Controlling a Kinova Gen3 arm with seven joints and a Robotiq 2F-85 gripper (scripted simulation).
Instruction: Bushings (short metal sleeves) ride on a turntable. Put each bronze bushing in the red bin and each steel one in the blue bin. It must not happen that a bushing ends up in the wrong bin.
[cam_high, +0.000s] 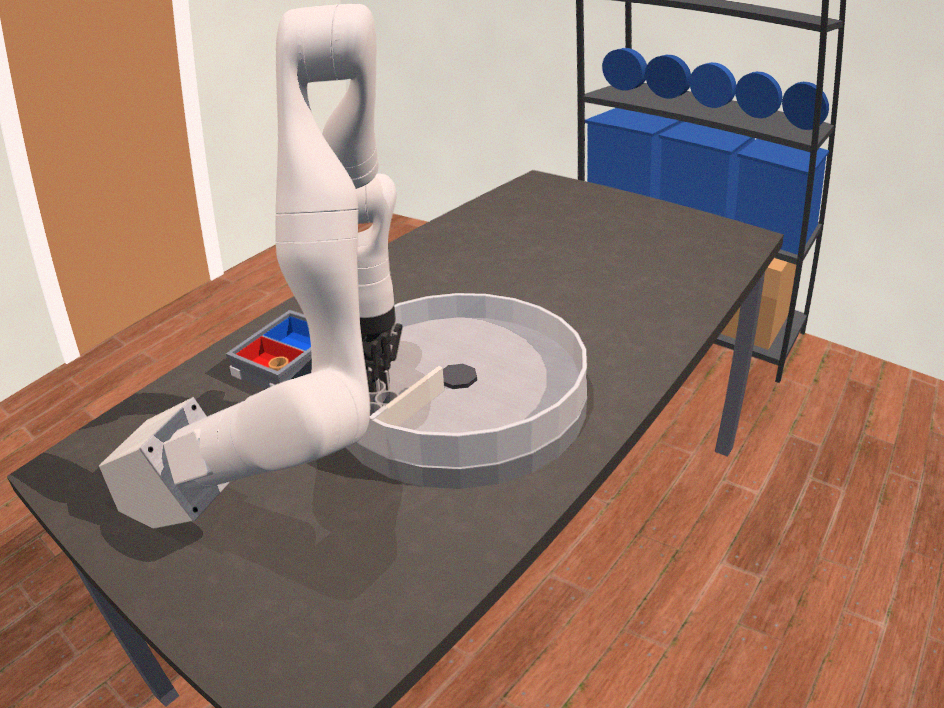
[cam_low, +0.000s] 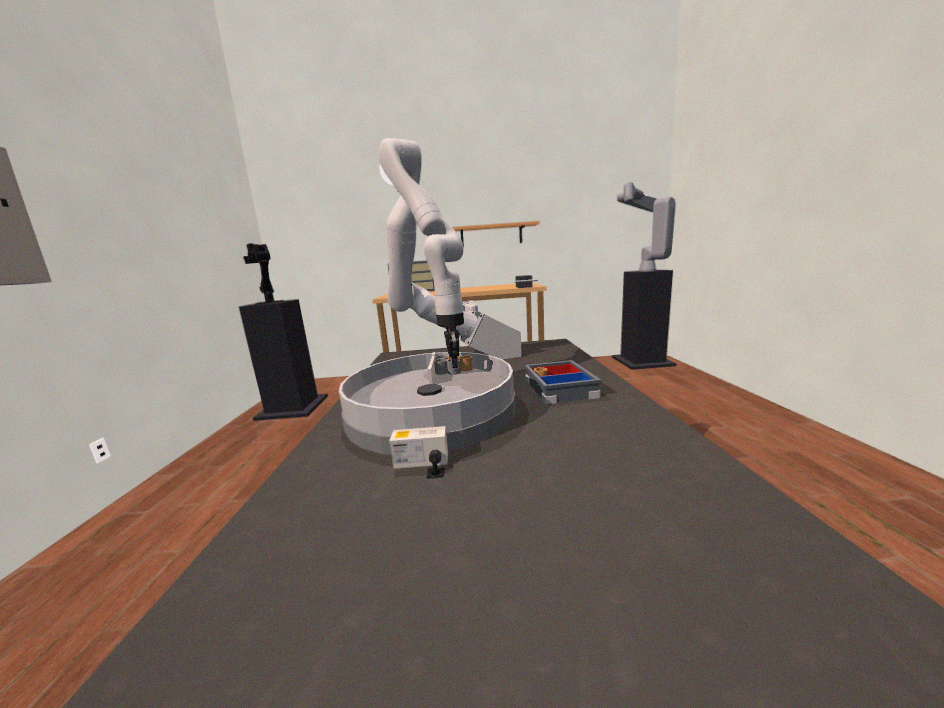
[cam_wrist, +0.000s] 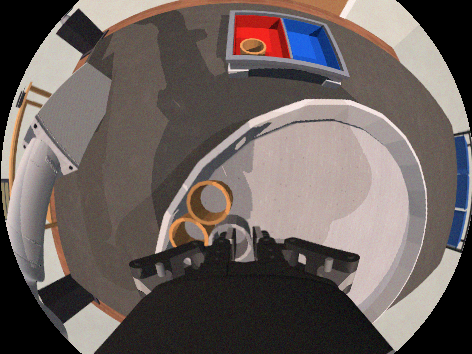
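A steel bushing (cam_high: 383, 397) stands on the turntable (cam_high: 533, 434) (cam_low: 457, 415) (cam_wrist: 407, 175) near its rim. My gripper (cam_wrist: 244, 235) (cam_high: 381, 383) (cam_low: 452, 364) is down over it, fingers open only a little, holding nothing. Two bronze bushings (cam_wrist: 208, 203) (cam_wrist: 187, 232) stand just beside the steel one; one shows in the exterior view (cam_low: 465, 363). Another bronze bushing (cam_wrist: 252, 45) (cam_high: 278, 362) lies in the red bin (cam_wrist: 267, 29) (cam_high: 261, 349) (cam_low: 560, 368). The blue bin (cam_wrist: 308, 41) (cam_high: 293, 329) (cam_low: 568, 378) beside it is empty.
A pale wooden bar (cam_high: 411, 400) spans from the turntable rim toward the dark hub (cam_high: 460, 374) (cam_low: 428, 390), right next to the bushings. My arm's base (cam_high: 144, 472) sits at the table's near left. A small labelled box (cam_low: 417, 445) stands against the turntable's outer wall.
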